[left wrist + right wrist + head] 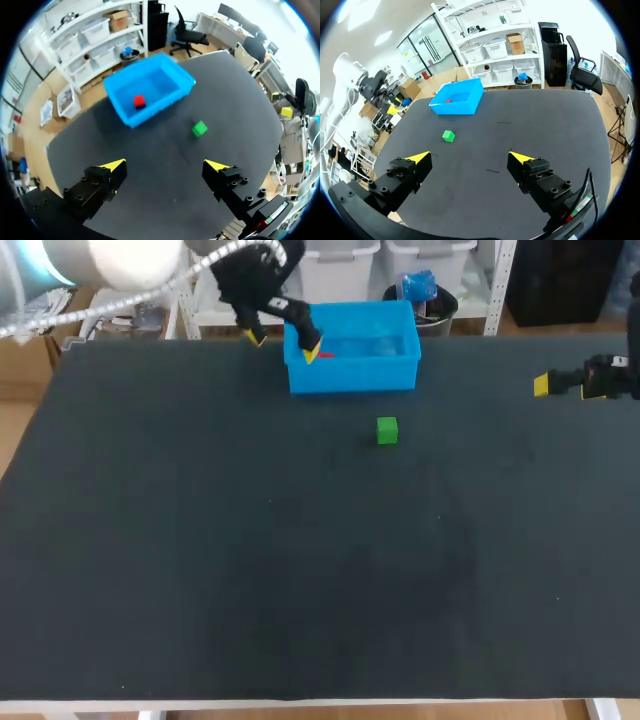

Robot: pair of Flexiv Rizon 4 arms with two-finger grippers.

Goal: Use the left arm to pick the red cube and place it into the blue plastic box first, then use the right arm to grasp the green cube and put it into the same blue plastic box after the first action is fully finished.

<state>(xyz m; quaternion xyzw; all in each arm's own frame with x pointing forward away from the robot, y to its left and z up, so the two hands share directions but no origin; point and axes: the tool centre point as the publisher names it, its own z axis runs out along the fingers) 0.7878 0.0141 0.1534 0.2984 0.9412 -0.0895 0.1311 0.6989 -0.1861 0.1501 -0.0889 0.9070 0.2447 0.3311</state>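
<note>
Green cube (387, 430): sitting on the counter (200, 560), just near of the box, and lying well left and slightly near of the right claw (470, 157), which is hanging open and empty. Blue plastic box (350, 375): holding the red cube (139, 101). Left claw (283, 345): hovering open over the box's left end.

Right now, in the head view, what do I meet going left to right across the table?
In order: left gripper → red cube → green cube → right gripper. The box spans both cubes, so it is left out.
</note>
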